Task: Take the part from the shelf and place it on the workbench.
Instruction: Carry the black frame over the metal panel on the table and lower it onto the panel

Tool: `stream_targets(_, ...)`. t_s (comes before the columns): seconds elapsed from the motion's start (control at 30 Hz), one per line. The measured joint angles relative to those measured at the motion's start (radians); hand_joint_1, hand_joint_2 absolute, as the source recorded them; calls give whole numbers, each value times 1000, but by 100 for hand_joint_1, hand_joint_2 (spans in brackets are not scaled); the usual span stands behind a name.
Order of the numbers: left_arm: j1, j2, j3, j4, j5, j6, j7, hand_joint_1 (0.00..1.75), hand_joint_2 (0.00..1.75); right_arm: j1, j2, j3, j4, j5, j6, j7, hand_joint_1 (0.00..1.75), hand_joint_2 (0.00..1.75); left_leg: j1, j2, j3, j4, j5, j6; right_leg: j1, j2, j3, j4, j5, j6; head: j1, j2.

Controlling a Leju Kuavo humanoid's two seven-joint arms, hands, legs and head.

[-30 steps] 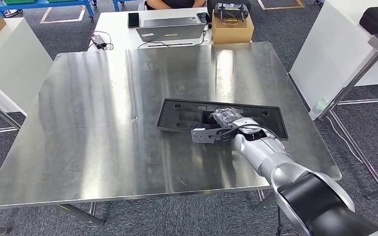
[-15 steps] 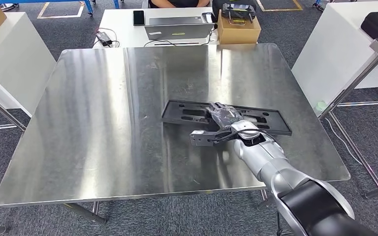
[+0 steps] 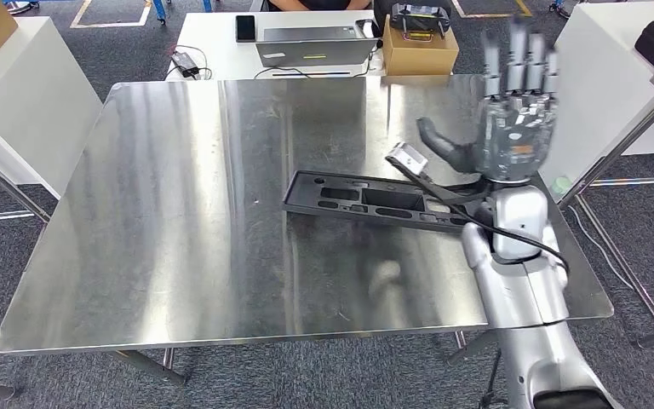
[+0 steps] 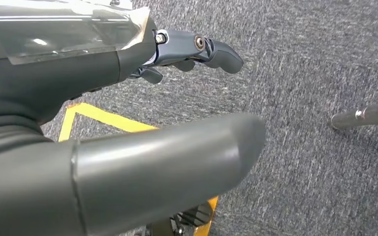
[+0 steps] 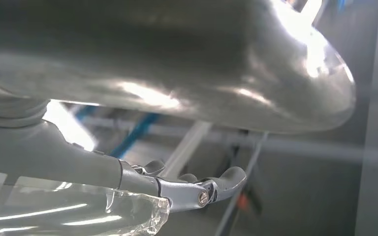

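The part (image 3: 366,198), a long flat black plastic panel with cut-outs, lies flat on the steel workbench (image 3: 187,213), right of centre. My right hand (image 3: 515,111) is raised above the part's right end, upright, fingers spread, holding nothing. Its forearm hides the part's right end. The right wrist view has the same hand (image 5: 142,98) with a thick thumb and straightened fingers (image 5: 197,191), nothing between them. My left hand (image 4: 128,147) hangs over grey carpet in the left wrist view, its fingers (image 4: 197,49) apart from the thumb and empty.
Behind the workbench stands a white table with a laptop (image 3: 311,45), a phone (image 3: 245,27) and a cardboard box (image 3: 422,47); a person sits there (image 3: 306,4). A white cabinet (image 3: 596,85) is at the right, a white table (image 3: 17,94) at the left.
My right hand has let go of the part and risen from it to an upright, spread pose. The part stays flat on the workbench. The camera has shifted slightly.
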Motion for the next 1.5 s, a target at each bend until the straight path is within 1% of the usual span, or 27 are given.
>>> stream_targets(0.2, 17, -12, 27, 0, -8, 22, -38, 0, 0, 84, -1, -132, -223, -88, -13, -193, 0, 0, 0, 0, 0, 0, -1, 1, 0, 0, 0, 0, 0, 0, 0, 0)
stream_targets(0.27, 19, -15, 34, 0, -8, 24, -42, 0, 0, 97, 4, -159, -257, -111, -13, -224, 0, 0, 0, 0, 0, 0, -1, 1, 0, 0, 0, 0, 0, 0, 0, 0)
stream_targets(0.4, 20, -19, 46, 0, -8, 24, -46, 0, 0, 112, 11, -189, -298, -131, -13, -251, 0, 0, 0, 0, 0, 0, -1, 1, 0, 0, 0, 0, 0, 0, 0, 0)
stream_targets(0.53, 20, -20, 57, 0, -4, 27, -56, 0, 0, 123, 27, -205, -310, -187, -13, -330, 0, 0, 0, 0, 1, 0, -1, 1, 0, 0, 0, 0, 0, 0, 0, 0)
stream_targets(0.6, 23, -20, 70, -1, 3, 30, -70, 0, 0, 139, 46, -217, -312, -243, -13, -389, 0, 0, 0, 0, 1, 0, -1, 1, 0, 0, 0, 0, 0, 0, 0, 0)
stream_targets(0.7, 26, -19, 99, -2, 18, 30, -99, 0, 0, 191, 83, -231, -322, -407, -13, -496, 0, 0, 0, 0, 0, 0, -1, 1, 0, 0, 1, -1, 0, 1, 0, 0)
stream_targets(0.73, 27, -17, 108, -2, 21, 28, -105, 0, 0, 215, 94, -230, -328, -463, -13, -520, 0, 0, -1, 0, 1, 0, -2, 6, -5, 0, 3, -4, 2, 6, -1, 0)
stream_targets(0.8, 28, -13, 126, -3, 24, 26, -106, 0, 0, 264, 114, -221, -342, -547, -13, -546, 0, 0, 1, 1, 12, -17, 8, 20, -7, -2, 8, -11, 3, 15, -1, 0)
stream_targets(0.83, 28, -11, 134, -4, 22, 29, -100, 0, 0, 290, 124, -212, -350, -582, -14, -554, 0, 0, 4, 3, 20, -30, 16, 29, -7, -2, 4, 3, -9, 13, 0, 0)
stream_targets(0.87, 28, -11, 140, -4, 19, 34, -93, 0, 0, 317, 133, -201, -358, -618, -14, -559, 0, 0, 7, 4, 26, -42, 24, 33, -3, -2, -10, 40, -33, 5, 1, 0)
stream_targets(0.93, 28, -10, 151, -4, 9, 44, -77, 0, 0, 386, 146, -165, -370, -684, -14, -561, 0, 0, 9, 6, 26, -48, 31, 37, -3, -1, -64, 171, -101, -15, 1, 0)
stream_targets(0.97, 28, -9, 154, -4, 4, 47, -71, 0, 0, 422, 149, -142, -372, -706, -14, -556, 0, 0, 9, 6, 22, -47, 32, 36, -3, -1, -90, 233, -127, -18, 1, 0)
stream_targets(1.0, 29, -9, 157, -4, 1, 47, -67, 0, 0, 455, 150, -117, -374, -722, -14, -549, 0, 0, 9, 5, 18, -44, 33, 34, -4, -1, -102, 269, -140, -15, 0, 0)
stream_targets(1.03, 28, -9, 161, -4, 0, 46, -63, 0, 0, 483, 151, -92, -375, -734, -14, -542, 0, 0, 10, 5, 13, -40, 34, 30, -6, -1, -93, 263, -137, -7, 0, 0)
stream_targets(1.07, 28, -9, 165, -4, -2, 45, -58, 0, 0, 507, 151, -70, -377, -747, -14, -535, 0, 0, 13, 5, 6, -32, 34, 25, -10, -1, -64, 218, -122, 4, 0, 0)
stream_targets(1.1, 28, -8, 168, -4, -2, 41, -53, 0, 0, 527, 150, -49, -379, -763, -14, -529, 0, 0, 16, 4, -2, -20, 32, 18, -16, -1, -22, 147, -104, 16, 0, 0)
stream_targets(1.13, 28, -5, 172, -5, -2, 37, -46, 0, 0, 545, 150, -32, -382, -780, -14, -525, 0, 0, 16, 3, -12, -7, 29, 8, -18, 0, 10, 89, -87, 24, 1, 0)
stream_targets(1.17, 28, -2, 175, -5, -1, 32, -40, 0, 0, 561, 149, -19, -385, -796, -14, -524, 0, 0, 16, 2, -19, 6, 24, -2, -18, 2, 30, 53, -77, 23, 0, 0)
stream_targets(1.2, 28, 1, 179, -6, 1, 28, -34, 0, 0, 574, 148, -7, -388, -812, -14, -525, 0, 0, 16, 1, -25, 15, 22, -10, -16, 4, 36, 41, -74, 17, 0, 0)
stream_targets(1.23, 29, 3, 184, -6, 3, 26, -30, 0, 0, 586, 147, 2, -390, -825, -13, -527, 0, 0, 15, 0, -28, 18, 24, -16, -12, 6, 30, 50, -70, 6, -2, 0)
stream_targets(1.3, 31, 4, 194, -6, 5, 26, -25, 0, 0, 602, 145, 17, -394, -842, -6, -529, 0, 0, 21, 0, -33, 21, 26, -25, -12, 6, 23, 55, -61, -14, -3, 0)
stream_targets(1.33, 33, 5, 198, -6, 5, 26, -22, 0, 0, 608, 144, 23, -396, -846, -2, -530, 0, 0, 24, 3, -38, 34, 12, -28, -12, 5, 18, 55, -55, -23, -4, 0)
stream_targets(1.37, 34, 6, 201, -6, 4, 27, -20, 0, 0, 612, 144, 28, -399, -848, 2, -530, 0, 0, 26, 6, -51, 65, -20, -32, -12, 3, 10, 55, -48, -32, -4, 0)
stream_targets(1.4, 34, 6, 203, -6, 4, 27, -19, 0, 0, 617, 144, 33, -402, -849, 6, -530, 0, 0, 27, 10, -70, 119, -66, -35, -10, 1, 2, 55, -40, -40, -5, 0)
stream_targets(1.43, 34, 6, 204, -6, 3, 27, -18, 0, 0, 621, 144, 36, -405, -849, 9, -530, 0, 0, 27, 12, -92, 185, -115, -37, -7, -1, -10, 55, -33, -45, -5, 0)
stream_targets(1.47, 34, 6, 205, -6, 3, 27, -17, 0, 0, 626, 144, 38, -407, -849, 10, -530, 0, 0, 27, 13, -111, 250, -155, -38, -3, -3, -21, 55, -24, -48, -6, 0)
stream_targets(1.5, 35, 6, 207, -6, 2, 28, -16, 0, 0, 630, 144, 40, -407, -849, 11, -530, 0, 0, 26, 13, -116, 291, -178, -37, 0, -4, -33, 56, -16, -49, -6, 0)
